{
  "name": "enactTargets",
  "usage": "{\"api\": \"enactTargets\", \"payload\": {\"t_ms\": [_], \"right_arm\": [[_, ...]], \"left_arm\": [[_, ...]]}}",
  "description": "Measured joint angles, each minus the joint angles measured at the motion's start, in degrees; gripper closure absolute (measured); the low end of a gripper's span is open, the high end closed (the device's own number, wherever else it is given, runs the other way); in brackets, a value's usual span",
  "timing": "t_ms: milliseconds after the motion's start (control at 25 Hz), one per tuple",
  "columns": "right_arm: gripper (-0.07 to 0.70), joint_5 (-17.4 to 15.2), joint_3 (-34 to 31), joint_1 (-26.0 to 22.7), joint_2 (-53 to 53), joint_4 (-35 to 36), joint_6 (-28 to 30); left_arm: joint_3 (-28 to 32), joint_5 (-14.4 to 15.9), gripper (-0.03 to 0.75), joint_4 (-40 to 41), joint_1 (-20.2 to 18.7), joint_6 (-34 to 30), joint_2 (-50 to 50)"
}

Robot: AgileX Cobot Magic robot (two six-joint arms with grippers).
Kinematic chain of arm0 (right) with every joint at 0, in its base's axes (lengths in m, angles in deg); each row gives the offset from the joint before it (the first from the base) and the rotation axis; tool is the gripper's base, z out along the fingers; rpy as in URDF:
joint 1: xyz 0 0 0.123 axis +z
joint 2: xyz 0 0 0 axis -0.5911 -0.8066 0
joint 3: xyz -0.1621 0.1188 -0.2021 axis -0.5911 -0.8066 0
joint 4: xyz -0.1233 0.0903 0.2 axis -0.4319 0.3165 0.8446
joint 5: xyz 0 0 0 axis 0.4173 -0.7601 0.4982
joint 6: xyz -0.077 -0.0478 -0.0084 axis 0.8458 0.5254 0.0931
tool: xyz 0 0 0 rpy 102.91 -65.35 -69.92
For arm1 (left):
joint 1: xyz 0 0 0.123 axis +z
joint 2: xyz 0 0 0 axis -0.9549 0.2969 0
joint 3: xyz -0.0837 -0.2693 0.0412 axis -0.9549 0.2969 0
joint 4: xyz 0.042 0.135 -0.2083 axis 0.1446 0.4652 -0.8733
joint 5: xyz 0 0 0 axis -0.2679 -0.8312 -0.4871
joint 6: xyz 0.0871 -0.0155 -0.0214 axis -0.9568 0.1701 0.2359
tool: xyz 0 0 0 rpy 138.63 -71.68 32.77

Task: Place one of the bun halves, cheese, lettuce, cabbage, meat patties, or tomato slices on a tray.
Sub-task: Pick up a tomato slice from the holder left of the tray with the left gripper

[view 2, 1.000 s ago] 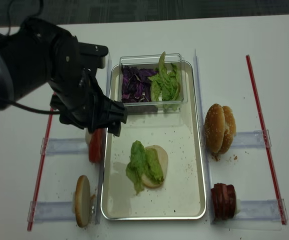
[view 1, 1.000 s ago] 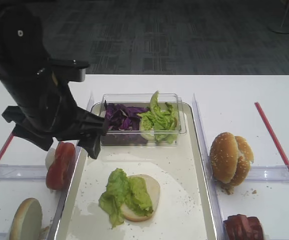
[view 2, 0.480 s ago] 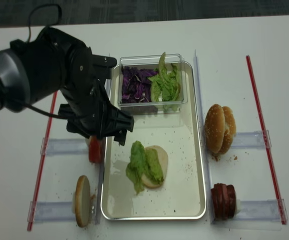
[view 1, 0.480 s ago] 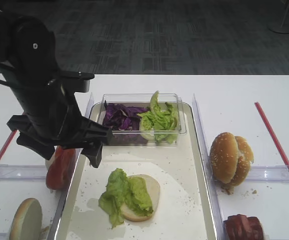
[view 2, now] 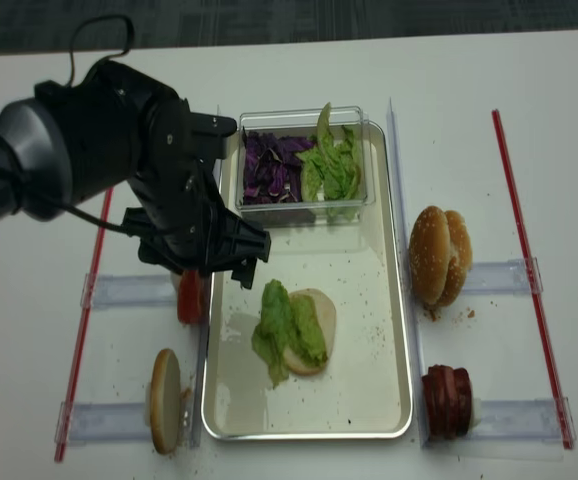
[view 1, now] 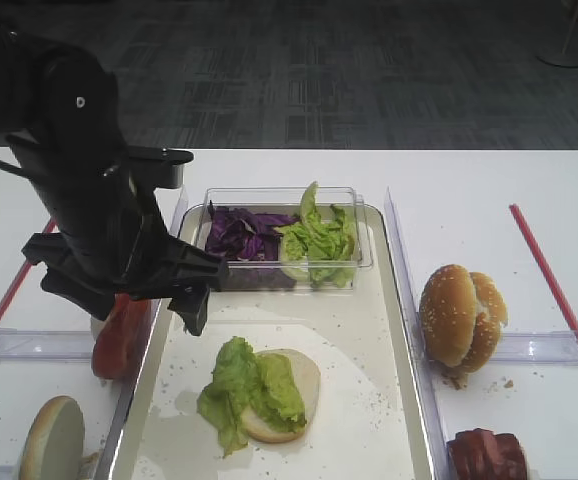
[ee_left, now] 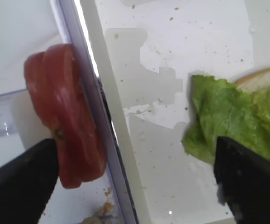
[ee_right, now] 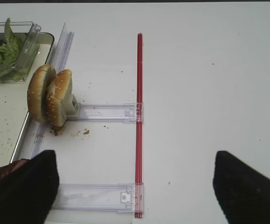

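The left end effector [ee_left: 135, 182], released and empty, hovers above the tomato slices [ee_left: 62, 133] beside the tray [view 1: 409, 330]. The right end effector [ee_right: 132, 186] is also released

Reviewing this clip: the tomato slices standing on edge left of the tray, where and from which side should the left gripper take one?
Grip the tomato slices across the flat faces of the slice nearest the tray, coming from above. They stand on edge, rims up, against the tray's rim, so a finger must slip between slices. The left gripper is open above them, probably wide enough.
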Motion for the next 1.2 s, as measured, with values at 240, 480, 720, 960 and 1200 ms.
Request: {"api": "enactTargets", "payload": {"t_ms": [240, 480, 720, 960, 1200], "right_arm": [[-0.048, 0.0, 0.0, 0.0, 0.0, 0.0, 0.0], [-0.048, 0.0, 0.0, 0.0, 0.0, 0.0, 0.0], [-0.048, 0.0, 0.0, 0.0, 0.0, 0.0, 0.0], [-0.048, 0.0, 0.0, 0.0, 0.0, 0.0, 0.0], [-0.048, 0.0, 0.0, 0.0, 0.0, 0.0, 0.0]], "left_arm": [[0.0, -0.9, 0.097, 0.98, 0.0, 0.0, 1.35], [-0.08, -1.52, 0.097, 1.0, 0.0, 0.03, 3.21], [-0.08, -2.1, 0.134, 1.1, 0.0, 0.03, 3.43], [-0.08, -2.3, 0.213, 2.35, 0.0, 0.12, 3.43], [-0.08, -2.56, 0.305, 3.79, 0.0, 0.56, 3.55]]}}
